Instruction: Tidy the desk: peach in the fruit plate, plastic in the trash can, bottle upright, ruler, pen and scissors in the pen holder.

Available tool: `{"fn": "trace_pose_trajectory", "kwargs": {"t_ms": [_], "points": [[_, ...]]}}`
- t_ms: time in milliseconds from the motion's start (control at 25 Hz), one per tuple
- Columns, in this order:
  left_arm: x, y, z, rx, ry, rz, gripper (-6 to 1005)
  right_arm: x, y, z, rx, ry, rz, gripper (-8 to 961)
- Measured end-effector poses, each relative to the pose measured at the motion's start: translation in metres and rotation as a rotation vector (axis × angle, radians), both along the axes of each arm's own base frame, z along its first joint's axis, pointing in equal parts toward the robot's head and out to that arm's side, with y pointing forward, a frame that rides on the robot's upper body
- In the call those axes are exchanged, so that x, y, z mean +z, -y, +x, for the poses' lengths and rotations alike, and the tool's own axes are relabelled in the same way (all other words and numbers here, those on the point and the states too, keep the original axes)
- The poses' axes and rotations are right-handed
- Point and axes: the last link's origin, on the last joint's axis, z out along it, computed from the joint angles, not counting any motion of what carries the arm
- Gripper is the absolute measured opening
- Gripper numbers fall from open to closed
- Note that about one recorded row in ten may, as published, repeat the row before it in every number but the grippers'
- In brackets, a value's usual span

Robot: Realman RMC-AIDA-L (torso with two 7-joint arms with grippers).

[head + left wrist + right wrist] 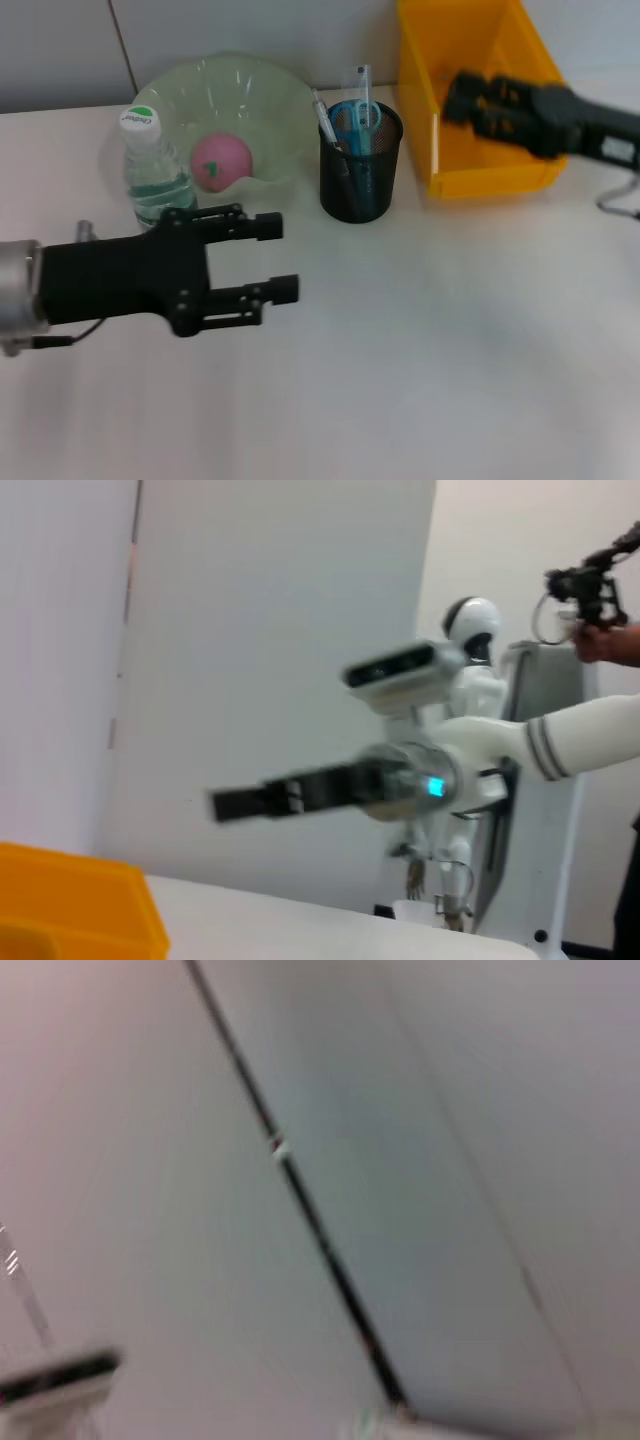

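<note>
While the left gripper [285, 258] hovers spread and empty, the clear plastic water bottle [152, 170] stands upright just behind it, probably light, slick and squashy, so best grasped mid-body; right gripper [462, 100] over the yellow bin [440, 150], grip unreadable.

Matte black left gripper [285, 258] with two blocky fingers and small screws, silver cylindrical wrist collar, thin dark cable beneath, black right gripper [462, 100] on a black forearm with a white label patch
</note>
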Motion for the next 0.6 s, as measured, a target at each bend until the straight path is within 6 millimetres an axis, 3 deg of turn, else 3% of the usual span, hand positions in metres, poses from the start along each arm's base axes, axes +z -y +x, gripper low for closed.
{"fn": "trace_pose_trajectory", "kwargs": {"t_ms": [160, 280, 600], "points": [[-0.027, -0.012, 0.004, 0.070, -0.020, 0.007, 770, -0.019, 0.018, 0.019, 0.049, 0.143, -0.103, 713], [-0.039, -0.016, 0.003, 0.106, -0.041, 0.018, 771, -0.028, 0.023, 0.022, 0.070, 0.197, -0.137, 713], [-0.052, -0.020, -0.001, 0.144, -0.106, 0.015, 772, -0.043, 0.025, 0.023, 0.120, 0.295, -0.181, 713]]}}
